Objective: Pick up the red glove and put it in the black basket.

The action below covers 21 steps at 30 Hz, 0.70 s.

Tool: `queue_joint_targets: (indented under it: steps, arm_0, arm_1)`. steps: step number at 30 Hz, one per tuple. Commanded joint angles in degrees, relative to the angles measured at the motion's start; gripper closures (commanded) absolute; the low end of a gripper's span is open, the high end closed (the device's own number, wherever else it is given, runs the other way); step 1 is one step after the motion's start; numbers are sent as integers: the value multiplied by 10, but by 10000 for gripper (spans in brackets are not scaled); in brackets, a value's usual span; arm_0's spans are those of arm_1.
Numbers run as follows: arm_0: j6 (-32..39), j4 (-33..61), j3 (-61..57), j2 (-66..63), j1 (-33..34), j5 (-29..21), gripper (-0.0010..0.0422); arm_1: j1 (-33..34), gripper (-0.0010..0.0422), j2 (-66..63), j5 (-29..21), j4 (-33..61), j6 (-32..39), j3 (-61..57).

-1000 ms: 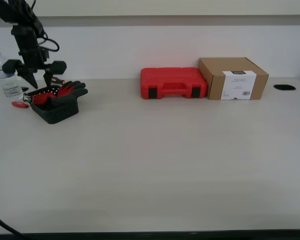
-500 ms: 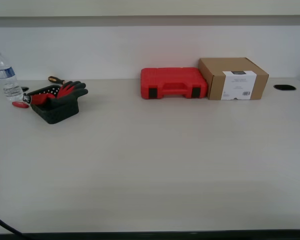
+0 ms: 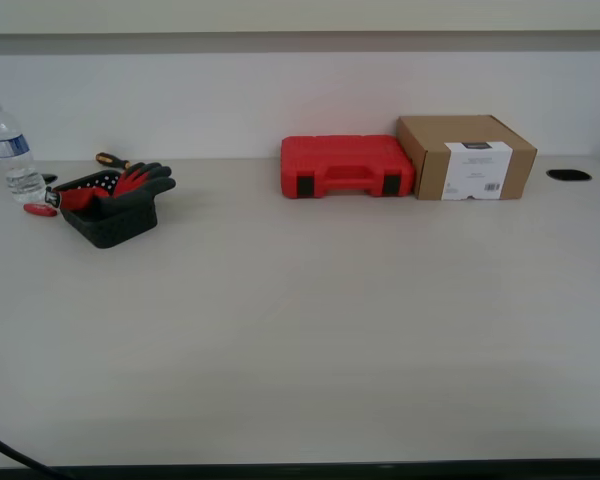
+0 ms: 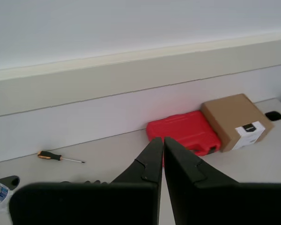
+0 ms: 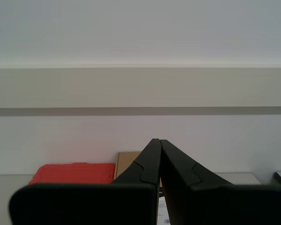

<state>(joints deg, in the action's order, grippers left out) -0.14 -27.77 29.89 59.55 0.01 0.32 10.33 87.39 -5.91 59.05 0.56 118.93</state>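
The red glove [image 3: 130,183] lies in the black basket [image 3: 115,225] at the exterior view's left, its dark fingertips draped over the far rim. No arm shows in the exterior view. In the first wrist view my first gripper [image 4: 163,141] is shut with nothing between its fingers, raised high and looking toward the back wall. In the second wrist view my second gripper [image 5: 159,141] is likewise shut and empty, aimed at the wall. The glove and basket are hidden in both wrist views, except for the glove's dark fingertips just showing above my gripper in the first.
A red tool case [image 3: 346,166] and a brown cardboard box [image 3: 466,156] stand at the back of the table [image 3: 330,320]. A water bottle [image 3: 10,152], a small red-handled tool [image 3: 40,209] and an orange-handled screwdriver [image 4: 60,157] lie near the basket.
One second ago an arm stood over the basket at the exterior view's left with its gripper open; it has withdrawn out of that view. The glove stays in the basket.
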Motion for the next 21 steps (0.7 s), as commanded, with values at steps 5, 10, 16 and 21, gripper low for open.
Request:
queue_joint_targets:
  steps: [5, 10, 16, 21]
  arm_0:
    - [2, 0, 1, 0, 0, 0, 412]
    - [2, 0, 1, 0, 0, 0, 412]
    - [2, 0, 1, 0, 0, 0, 412]
    - [2, 0, 1, 0, 0, 0, 412]
  arm_1:
    - [-1, 413, -41, 0, 53, -1, 0]
    - [-1, 413, -42, 0, 52, -1, 0]
    - [-1, 413, -42, 1, 52, -1, 0]
    - [-1, 413, -42, 1, 52, -1, 0]
